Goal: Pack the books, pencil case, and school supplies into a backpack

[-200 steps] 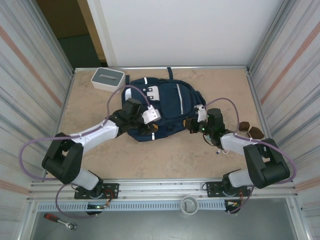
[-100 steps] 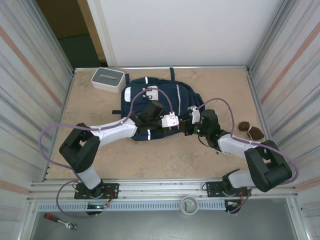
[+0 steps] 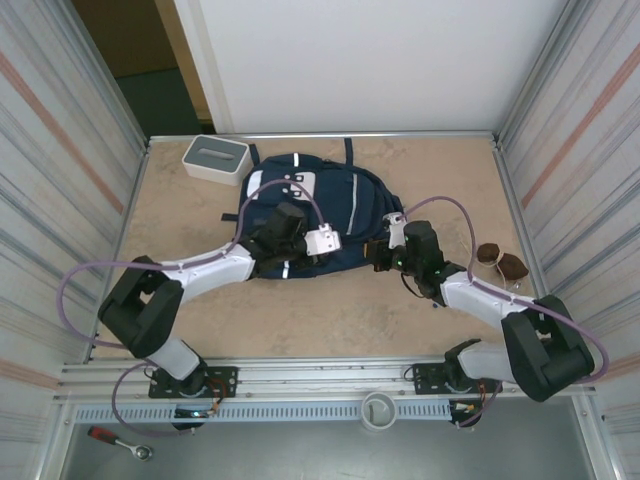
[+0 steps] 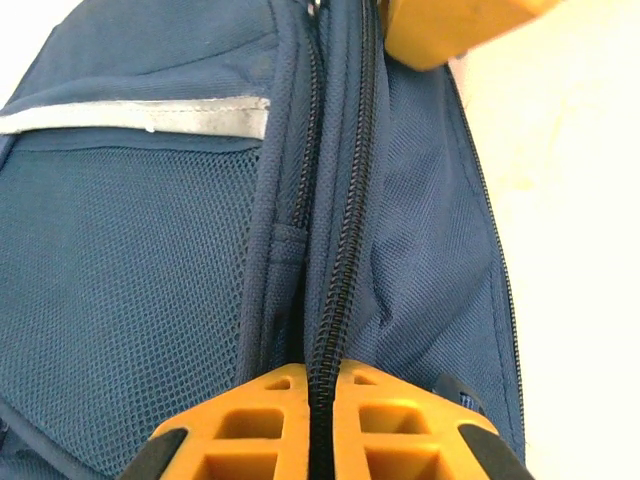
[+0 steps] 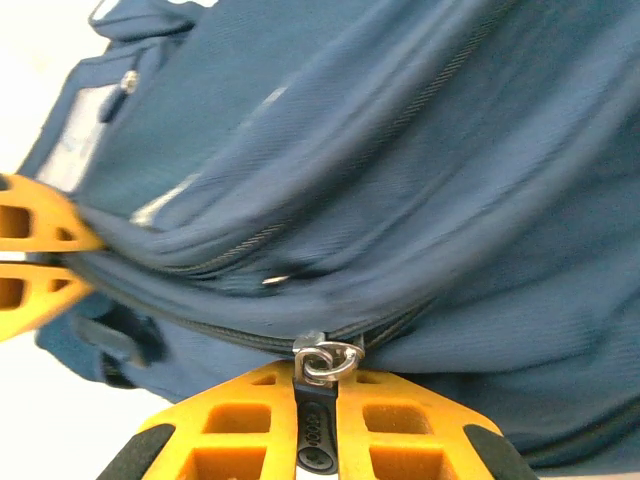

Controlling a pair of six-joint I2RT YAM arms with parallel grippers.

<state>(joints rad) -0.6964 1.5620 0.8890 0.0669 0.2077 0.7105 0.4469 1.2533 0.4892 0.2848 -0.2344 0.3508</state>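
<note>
In the top view the near rim of the backpack [image 3: 318, 195] is covered at 6 o'clock by the left wrist [image 3: 290, 228] and right wrist [image 3: 415, 243], the fingertips being hidden beneath. In the left wrist view the left gripper [image 4: 322, 390] is cropped by the bottom edge, and an orange finger [image 4: 450, 25] by the top edge at 1 o'clock. In the right wrist view the fabric is blurred, the right gripper [image 5: 318, 385] is cut off at 6 o'clock, and the black tab [image 5: 312, 435] is half hidden between its pads. Two brown objects [image 3: 500, 262] at 3 o'clock cannot be identified
</note>
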